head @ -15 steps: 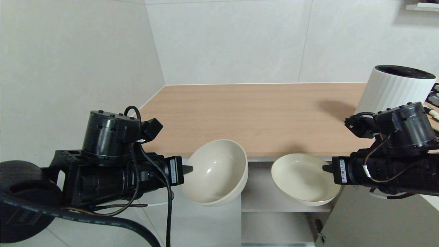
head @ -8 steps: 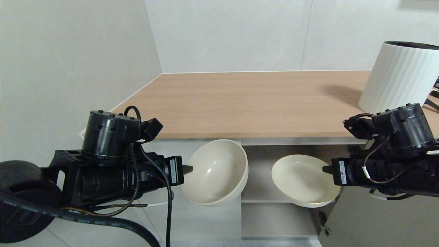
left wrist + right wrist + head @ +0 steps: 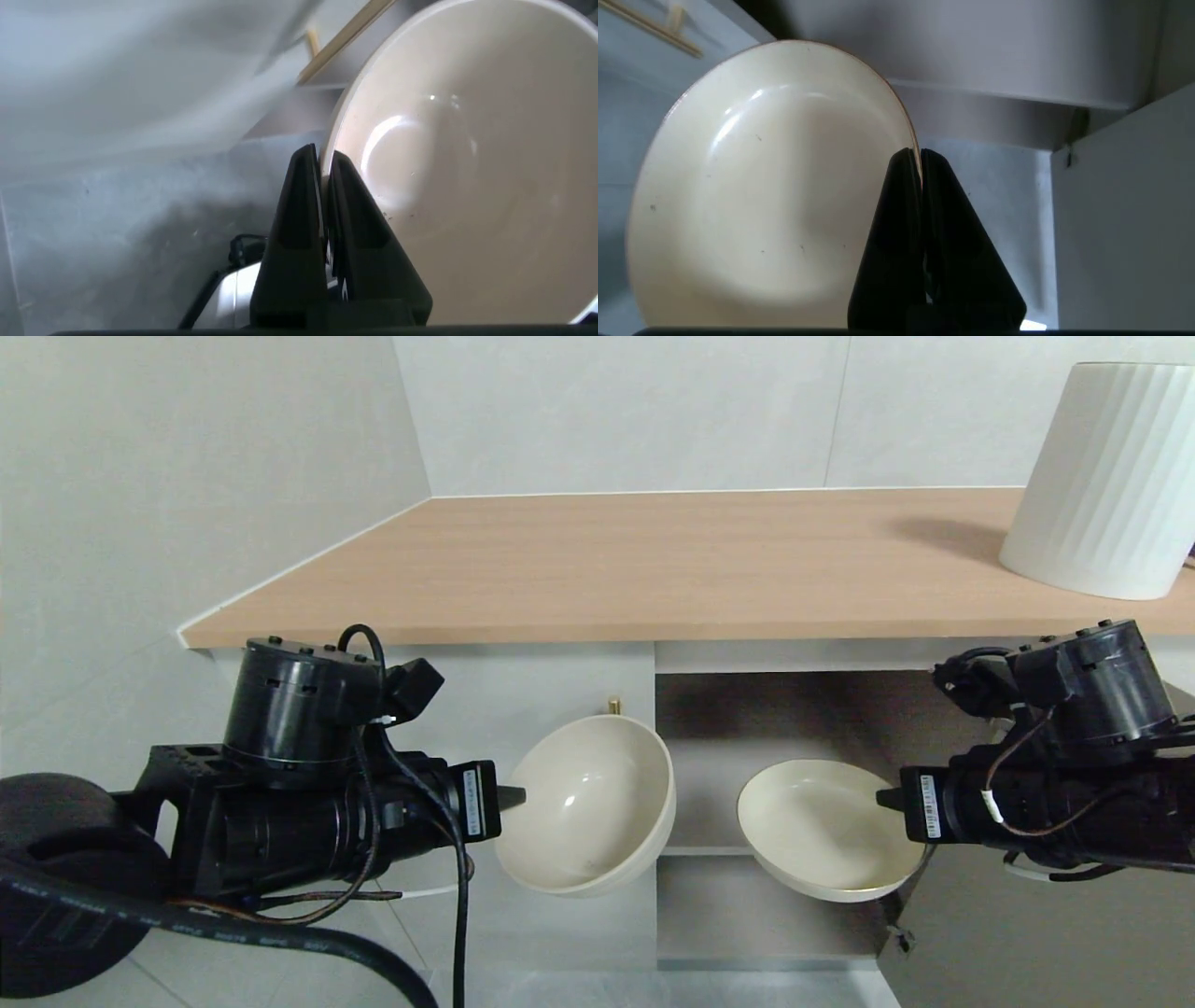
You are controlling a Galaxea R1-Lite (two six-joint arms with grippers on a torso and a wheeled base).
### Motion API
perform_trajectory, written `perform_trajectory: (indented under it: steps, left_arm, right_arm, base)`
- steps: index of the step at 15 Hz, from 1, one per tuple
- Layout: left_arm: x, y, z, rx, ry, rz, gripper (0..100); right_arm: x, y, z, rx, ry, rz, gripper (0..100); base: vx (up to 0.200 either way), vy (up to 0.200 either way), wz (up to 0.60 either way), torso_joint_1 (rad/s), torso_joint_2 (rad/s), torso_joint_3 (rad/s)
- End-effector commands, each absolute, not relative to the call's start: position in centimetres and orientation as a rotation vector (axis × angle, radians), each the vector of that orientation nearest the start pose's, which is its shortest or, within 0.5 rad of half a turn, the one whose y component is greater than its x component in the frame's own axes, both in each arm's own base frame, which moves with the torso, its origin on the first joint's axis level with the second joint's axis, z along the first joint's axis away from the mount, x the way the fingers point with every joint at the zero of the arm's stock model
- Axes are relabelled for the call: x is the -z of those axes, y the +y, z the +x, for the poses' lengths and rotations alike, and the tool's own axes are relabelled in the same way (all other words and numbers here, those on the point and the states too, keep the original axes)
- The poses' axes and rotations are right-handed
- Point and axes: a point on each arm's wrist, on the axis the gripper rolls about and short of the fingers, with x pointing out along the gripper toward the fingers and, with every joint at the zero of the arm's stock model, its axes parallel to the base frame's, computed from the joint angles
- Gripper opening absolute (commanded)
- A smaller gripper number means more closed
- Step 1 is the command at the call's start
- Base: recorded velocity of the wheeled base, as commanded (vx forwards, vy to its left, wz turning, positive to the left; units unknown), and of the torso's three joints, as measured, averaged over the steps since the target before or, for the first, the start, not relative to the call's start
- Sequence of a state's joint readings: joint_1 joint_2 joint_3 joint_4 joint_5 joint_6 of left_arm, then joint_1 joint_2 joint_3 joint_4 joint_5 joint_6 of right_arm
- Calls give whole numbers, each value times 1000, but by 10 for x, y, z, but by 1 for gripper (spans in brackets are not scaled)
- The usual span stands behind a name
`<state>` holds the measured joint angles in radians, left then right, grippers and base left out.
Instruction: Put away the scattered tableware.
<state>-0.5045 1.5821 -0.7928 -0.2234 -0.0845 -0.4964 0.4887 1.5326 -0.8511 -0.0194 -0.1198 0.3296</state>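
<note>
Cream deep bowl (image 3: 588, 807) hangs tilted below the worktop (image 3: 653, 569) edge, rim pinched between the left gripper (image 3: 515, 794) fingers. Shallow dish (image 3: 822, 826), apart from it, fronts the open cabinet (image 3: 747, 728), rim pinched between the right gripper (image 3: 882, 795) fingers

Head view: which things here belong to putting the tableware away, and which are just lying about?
Job: deep cream bowl, pinched in left gripper; shallow cream plate, pinched in right gripper; open white cabinet, likely destination.
Lying about: white ribbed cylinder on wooden countertop.
</note>
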Motion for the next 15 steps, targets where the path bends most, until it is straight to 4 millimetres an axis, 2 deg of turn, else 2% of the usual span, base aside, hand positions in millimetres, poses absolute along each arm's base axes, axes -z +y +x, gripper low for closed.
perform_trajectory:
  steps: [1,6,9,11,12,15]
  left_arm:
    - [-174,-131,233,420,687,-351,0]
    - [-174,-131,233,420,687,-351,0]
    - [-172,-131,234,418,698,-348,0]
    - [-170,-132,235,418,704,-346,0]
    - [-170,-132,235,416,705,-345,0]
    - [-169,-133,235,416,708,-344,0]
  right_arm:
    - [-185,117,224,-247,683,116,0]
    - [-183,117,226,-244,693,114,0]
    - [-168,123,236,-232,744,93,0]
    - [-154,128,245,-224,780,82,0]
    - [-133,134,258,-211,816,70,0]
    - [-91,141,287,-175,855,69,0]
  base:
    - [0,0,0,-41,290,222]
    - [0,0,0,-14,50,31]
    - [0,0,0,0,0,0]
    - [0,0,0,0,0,0]
    - [0,0,0,0,0,0]
    - [0,0,0,0,0,0]
